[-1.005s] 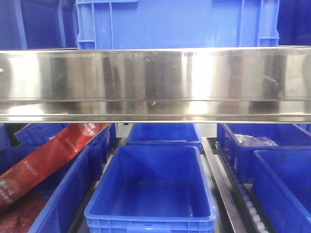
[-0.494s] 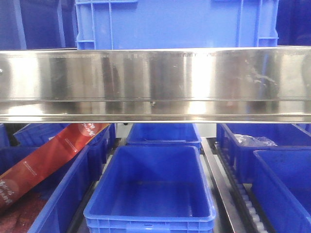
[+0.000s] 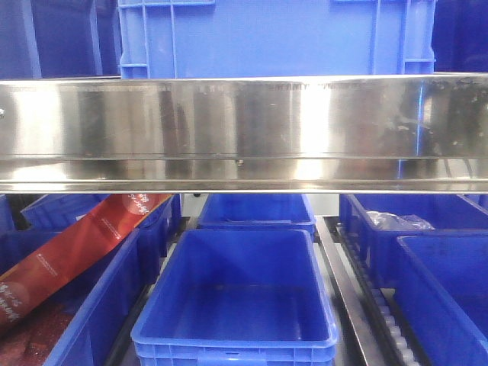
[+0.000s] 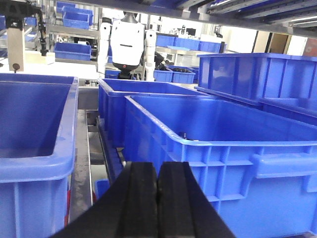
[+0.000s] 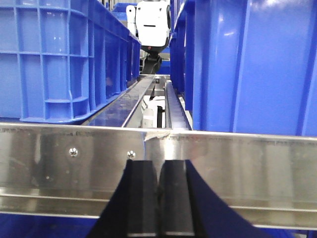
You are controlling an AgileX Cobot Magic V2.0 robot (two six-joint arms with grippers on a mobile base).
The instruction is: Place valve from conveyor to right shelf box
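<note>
The right shelf (image 3: 244, 130) shows one scuffed steel rail across the front view, one blue bin (image 3: 274, 38) above it and several below, the central bin (image 3: 236, 305) empty; no valve shows. Left gripper (image 4: 157, 198) and right gripper (image 5: 159, 198) are both closed, pads together, holding nothing. A white robot (image 4: 128, 42) stands beyond among racks.

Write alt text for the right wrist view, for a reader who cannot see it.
The right gripper, black fingers pressed together and holding nothing, faces a shiny steel shelf rail. Beyond the rail, tall blue bins flank a narrow track leading to a white robot.
</note>
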